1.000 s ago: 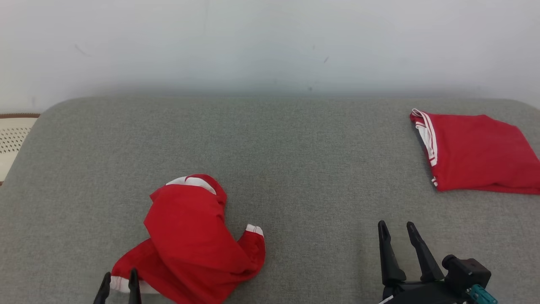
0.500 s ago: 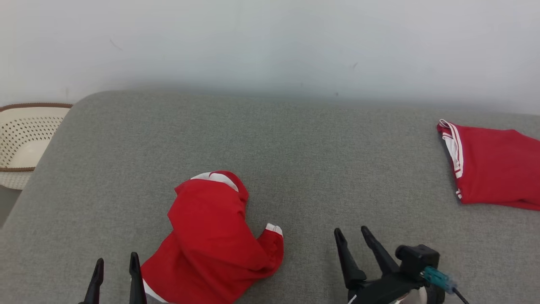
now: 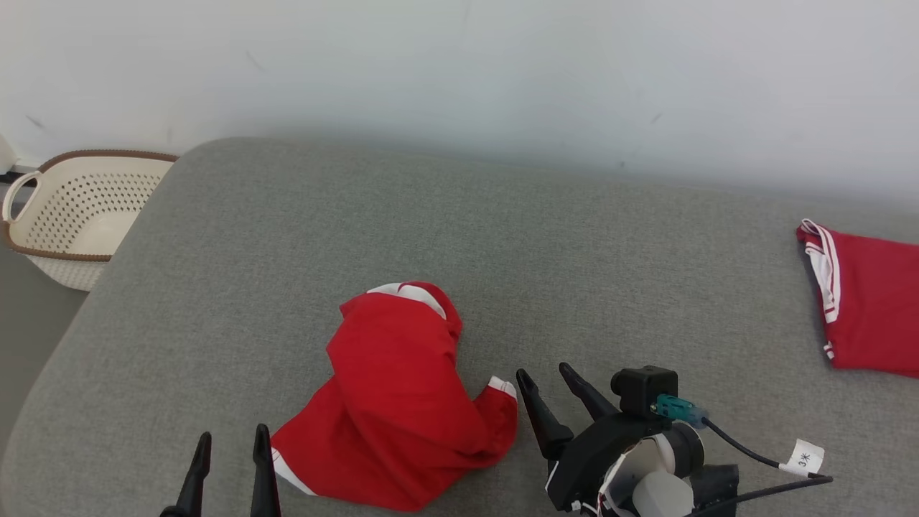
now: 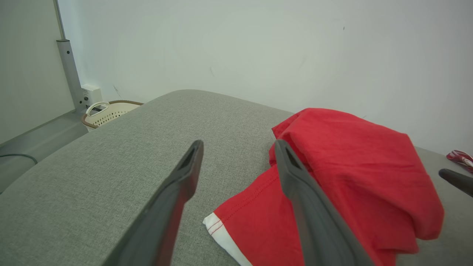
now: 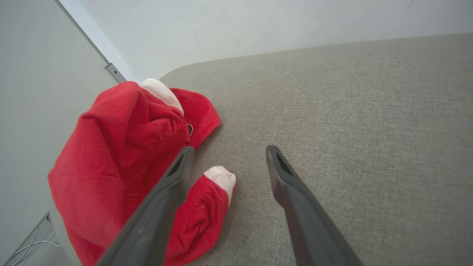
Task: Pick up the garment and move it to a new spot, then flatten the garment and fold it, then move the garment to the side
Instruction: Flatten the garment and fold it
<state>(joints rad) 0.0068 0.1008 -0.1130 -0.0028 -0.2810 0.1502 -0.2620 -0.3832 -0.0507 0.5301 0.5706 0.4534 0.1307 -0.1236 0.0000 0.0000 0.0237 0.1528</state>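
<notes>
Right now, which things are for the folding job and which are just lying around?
For the job:
crumpled garment
left pincer, open beside it
right pincer, open beside it

Just lying about:
folded garment, far right
basket, far left

Soft, even, bright light fills all three views, with no glare or hard highlights. The crumpled red garment (image 3: 402, 402) throws only a thin, faint shadow onto the grey cushion (image 3: 502, 237), and a dim band runs where the cushion meets the white wall (image 3: 459, 64). The head view is sharp enough to show the weave. In the wrist views the wide lens stretches the edges, and the left gripper (image 4: 238, 142) and right gripper (image 5: 230, 147) turn soft toward the bottom edge.
</notes>
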